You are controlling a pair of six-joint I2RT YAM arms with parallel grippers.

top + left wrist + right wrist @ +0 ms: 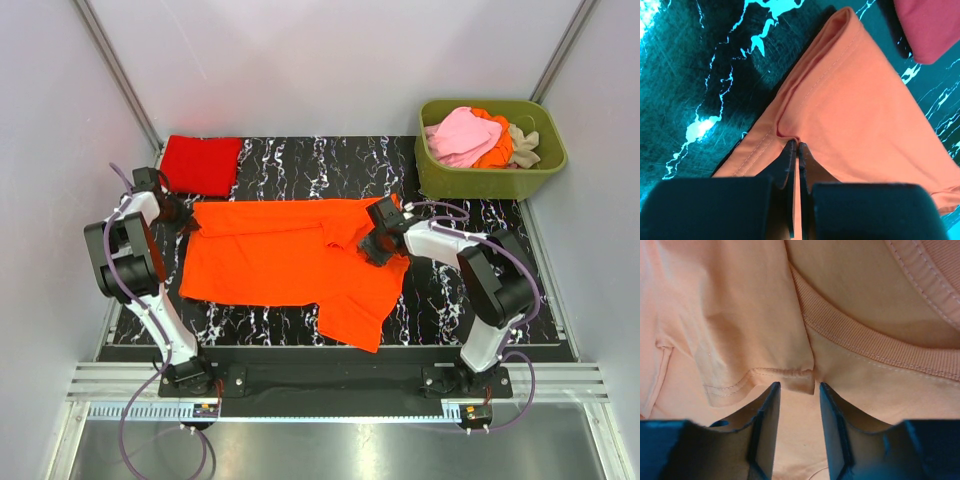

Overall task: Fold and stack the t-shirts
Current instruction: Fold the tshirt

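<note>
Orange t-shirt (pixel 280 262): spread out across the middle of the black, white-veined surface (pixel 300 160). It lies mostly flat, with a sleeve folded in over the body near the neckline on the right. A flap of cloth reaches toward the near edge on the right side.

Left tool (pixel 188 220): closed tight on the orange t-shirt, pinching a stitched edge near the garment's far-left corner. In the left wrist view a thin sliver of cloth shows between the fingers (pixel 786 162), and the cloth puckers into a small crease at their tips.

Right tool (pixel 796 387): jaws well apart, with nothing clamped between them. It sits low over the orange t-shirt by the neckline. The corner of a sleeve hem (pixel 790 375) lies just ahead of the gap, and the ribbed collar band (pixel 880 347) runs off to the right.

Red t-shirt (pixel 202 163): folded into a neat rectangle at the far-left corner of the surface, just beyond the orange t-shirt's corner and beside the left tool.

Tub (pixel 485 182): olive green, at the far-right corner of the surface, well apart from the red t-shirt.

Tub contents: a crumpled pink t-shirt (pixel 462 135), a second orange garment (pixel 497 152) and a beige garment (pixel 525 145), heaped together.
</note>
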